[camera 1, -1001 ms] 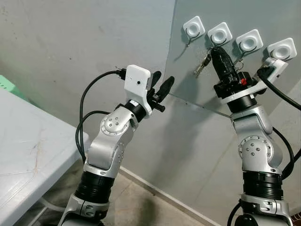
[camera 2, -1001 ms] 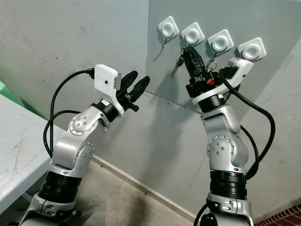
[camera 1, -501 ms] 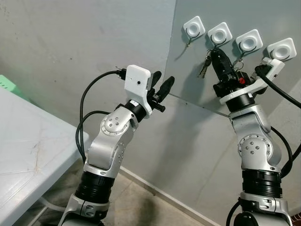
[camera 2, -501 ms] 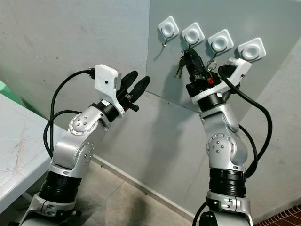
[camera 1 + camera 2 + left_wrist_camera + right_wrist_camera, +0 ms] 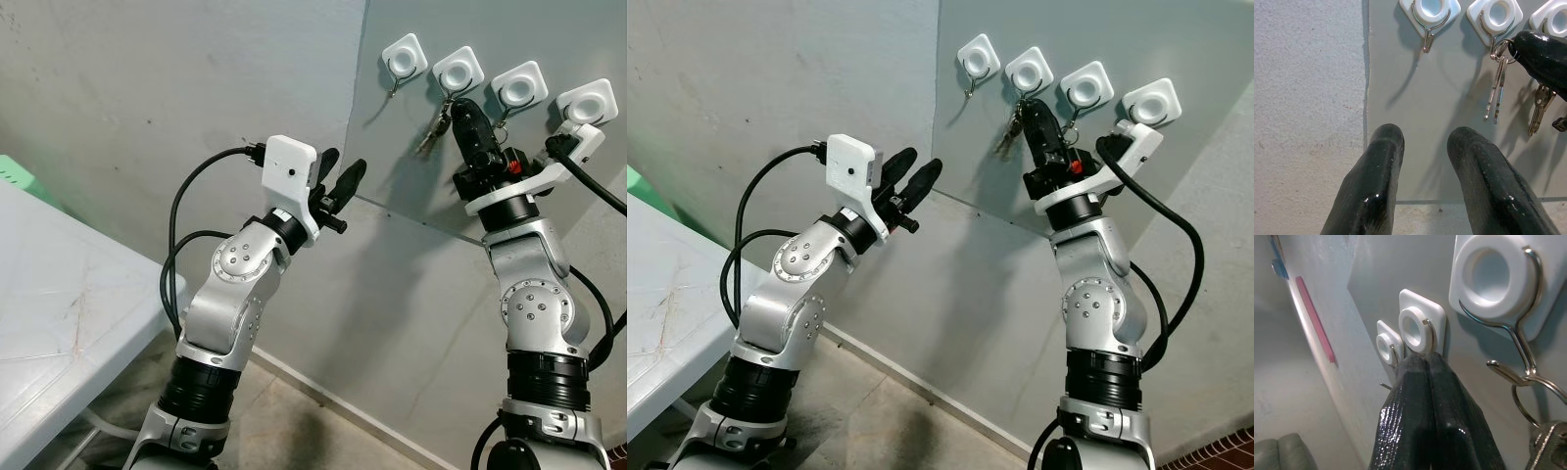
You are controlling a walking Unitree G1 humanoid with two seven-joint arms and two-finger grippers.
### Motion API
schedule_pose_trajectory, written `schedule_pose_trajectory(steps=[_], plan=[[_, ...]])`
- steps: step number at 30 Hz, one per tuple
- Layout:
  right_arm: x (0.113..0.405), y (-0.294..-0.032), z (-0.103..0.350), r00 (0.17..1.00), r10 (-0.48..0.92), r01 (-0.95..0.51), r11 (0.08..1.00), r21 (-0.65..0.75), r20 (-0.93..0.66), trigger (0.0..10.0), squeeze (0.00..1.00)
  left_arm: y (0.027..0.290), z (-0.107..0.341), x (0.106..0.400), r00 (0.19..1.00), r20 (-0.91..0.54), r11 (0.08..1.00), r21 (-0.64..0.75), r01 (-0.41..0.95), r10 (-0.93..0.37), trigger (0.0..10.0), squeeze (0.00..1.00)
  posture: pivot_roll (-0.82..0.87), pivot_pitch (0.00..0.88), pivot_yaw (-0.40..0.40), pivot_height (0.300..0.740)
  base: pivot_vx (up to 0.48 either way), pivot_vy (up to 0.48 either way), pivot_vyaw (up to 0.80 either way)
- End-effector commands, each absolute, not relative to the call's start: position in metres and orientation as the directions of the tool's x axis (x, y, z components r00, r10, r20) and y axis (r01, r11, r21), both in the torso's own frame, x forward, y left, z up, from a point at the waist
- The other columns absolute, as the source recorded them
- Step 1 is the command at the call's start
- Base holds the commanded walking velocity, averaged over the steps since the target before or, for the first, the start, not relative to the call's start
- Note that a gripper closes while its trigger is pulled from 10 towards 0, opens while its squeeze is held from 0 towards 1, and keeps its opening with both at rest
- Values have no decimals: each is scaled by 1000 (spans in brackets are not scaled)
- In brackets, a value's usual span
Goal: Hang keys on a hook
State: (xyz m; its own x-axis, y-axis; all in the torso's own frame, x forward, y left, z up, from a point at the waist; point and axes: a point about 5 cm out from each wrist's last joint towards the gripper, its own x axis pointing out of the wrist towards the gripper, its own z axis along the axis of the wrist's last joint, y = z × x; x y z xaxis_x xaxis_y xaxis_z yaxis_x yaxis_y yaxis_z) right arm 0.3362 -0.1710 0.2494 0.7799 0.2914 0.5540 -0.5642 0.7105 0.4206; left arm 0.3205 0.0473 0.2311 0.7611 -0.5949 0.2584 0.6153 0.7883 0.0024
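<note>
Four white hooks sit in a row on a grey wall panel point(image 5: 411, 186). My right gripper point(image 5: 460, 106) is raised to the second hook point(image 5: 458, 70), fingers pressed together on the ring of a bunch of keys point(image 5: 431, 137). In the left wrist view the ring point(image 5: 1500, 46) lies against that hook's wire and the keys point(image 5: 1496, 93) dangle below it. Whether the ring rests on the wire I cannot tell. The right wrist view has the shut fingertips point(image 5: 1425, 382) just under the second hook point(image 5: 1418, 325). My left gripper point(image 5: 338, 181) hovers open and holds nothing, left of the panel.
Another key bunch point(image 5: 1540, 105) hangs from the third hook point(image 5: 518, 86). The first hook point(image 5: 404, 56) and fourth hook point(image 5: 588, 101) are bare. A grey table point(image 5: 59, 313) stands at the left against the wall, with a green object point(image 5: 15, 176) behind it.
My right gripper has barely moved, keeping the ring by the second hook. The left arm has barely moved.
</note>
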Motion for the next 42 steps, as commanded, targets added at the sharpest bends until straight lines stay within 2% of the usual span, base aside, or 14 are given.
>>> schedule_pose_trajectory(steps=[1,19,20,21,35,42], plan=[[339,-174,255,787,273,-554,708,438,553,10000,0,45,234,320,750,268,781,15,625,-605,10000,0,91,0,-29,740,0,0,0],[342,-177,249,818,245,-518,707,480,521,10000,0,47,235,320,759,267,789,12,614,-594,10000,0,93,0,-30,740,0,0,0],[342,-177,248,816,246,-522,702,484,523,10000,137,48,235,321,760,266,790,12,613,-593,10000,0,92,0,-29,740,0,0,0],[341,-177,248,816,246,-521,703,484,523,10000,1000,48,234,321,761,265,792,13,611,-592,10000,0,92,0,-29,740,0,0,0],[335,-176,234,833,239,-497,719,485,499,10000,1000,55,223,325,810,240,838,23,546,-534,10000,0,90,0,-32,740,0,0,0],[327,-176,205,873,235,-426,793,436,427,10000,1000,66,193,330,869,170,883,24,468,-465,10000,0,86,0,-30,740,0,0,0]])
